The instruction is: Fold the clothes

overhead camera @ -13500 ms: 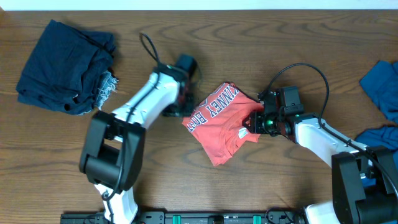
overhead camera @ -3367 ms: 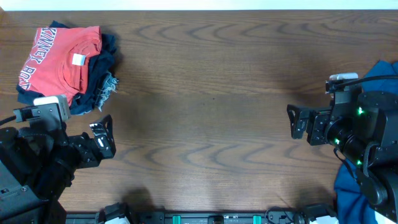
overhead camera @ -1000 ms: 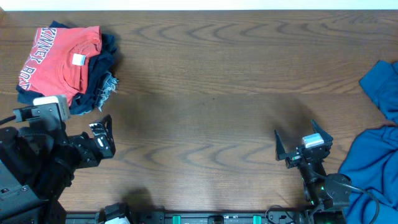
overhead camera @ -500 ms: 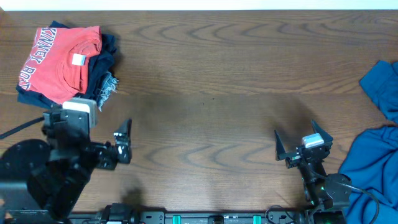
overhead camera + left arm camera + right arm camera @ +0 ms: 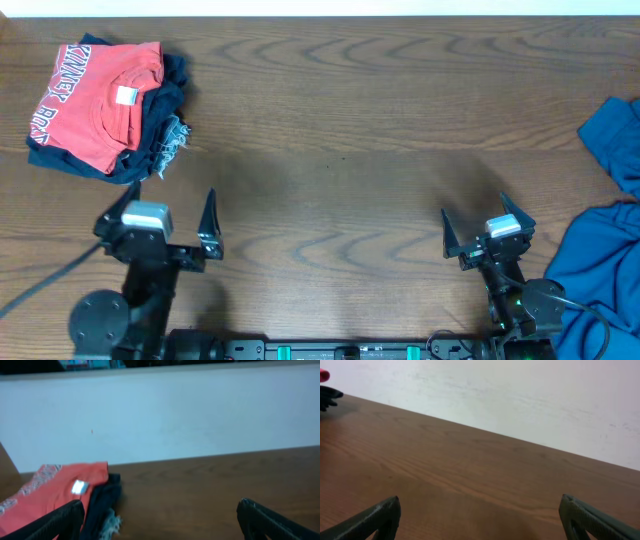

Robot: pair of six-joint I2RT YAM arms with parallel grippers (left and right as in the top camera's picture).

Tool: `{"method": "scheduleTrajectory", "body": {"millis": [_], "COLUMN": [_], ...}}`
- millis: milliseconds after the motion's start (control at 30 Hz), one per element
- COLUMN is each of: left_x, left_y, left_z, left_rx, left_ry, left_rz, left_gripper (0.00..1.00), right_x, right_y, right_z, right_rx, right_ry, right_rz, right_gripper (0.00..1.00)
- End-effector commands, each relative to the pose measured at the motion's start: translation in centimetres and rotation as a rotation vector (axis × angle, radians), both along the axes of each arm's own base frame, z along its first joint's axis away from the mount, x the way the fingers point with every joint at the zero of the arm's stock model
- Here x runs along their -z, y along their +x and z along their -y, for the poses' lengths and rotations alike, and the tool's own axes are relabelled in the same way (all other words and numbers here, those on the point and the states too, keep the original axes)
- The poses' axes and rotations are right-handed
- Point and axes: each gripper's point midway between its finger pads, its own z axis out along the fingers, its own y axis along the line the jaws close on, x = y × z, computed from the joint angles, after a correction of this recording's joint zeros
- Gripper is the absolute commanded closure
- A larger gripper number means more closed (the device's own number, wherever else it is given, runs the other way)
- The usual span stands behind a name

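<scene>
**Hands open and empty, blue cloth looks next**

Left hand (image 5: 165, 200) sits by the near edge of the table (image 5: 340, 130). Its fingers are spread wide and it holds nothing. The right hand (image 5: 478, 215) sits by the same near edge, closer to the table's right side. It is wide open and empty too.

The red T-shirt (image 5: 95, 100) lies folded at the far left corner of the table, with its white letters and white neck label facing up. It rests on a dark blue garment (image 5: 168, 95) that has a frayed bit sticking out. That pile looks done.

By the right edge of the table lies some blue cloth (image 5: 600, 270) in loose lumps, not folded. Part of it runs out of the picture, so I cannot tell what kind of garment it is.

I think this is a pause between one garment and the next. The right hand is closest to the blue cloth. It would need to reach over, pinch an edge, and pull the cloth onto the bare middle of the table. Then both hands would have to spread it flat, because soft cloth bunches up easily.
</scene>
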Motion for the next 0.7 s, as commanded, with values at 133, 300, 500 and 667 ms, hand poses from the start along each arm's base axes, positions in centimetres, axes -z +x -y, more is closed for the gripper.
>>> {"method": "scheduleTrajectory", "body": {"millis": [133, 300, 500, 667], "left_x": [3.7, 6.2, 10.1, 13.3], "left_y": [-0.5, 0.9, 2.5, 3.3], "left_z": [-0.9, -0.9, -0.9, -0.8], "left_rx": [-0.042, -0.044, -0.046, -0.045], "left_ry": [0.009, 0.000, 0.002, 0.003], "left_rz": [0.114, 0.154, 0.126, 0.091], "left_gripper": [0.02, 0.02, 0.02, 0.02], "right_x": [0.1, 0.1, 0.1, 0.1], "right_y": [0.0, 0.0, 0.0, 0.0], "right_z": [0.1, 0.1, 0.1, 0.1], "right_rx": [0.002, 0.002, 0.002, 0.002], "right_ry": [-0.013, -0.013, -0.013, -0.013], "right_rz": [0.006, 0.006, 0.006, 0.006], "right_gripper": [0.01, 0.01, 0.01, 0.01]}}
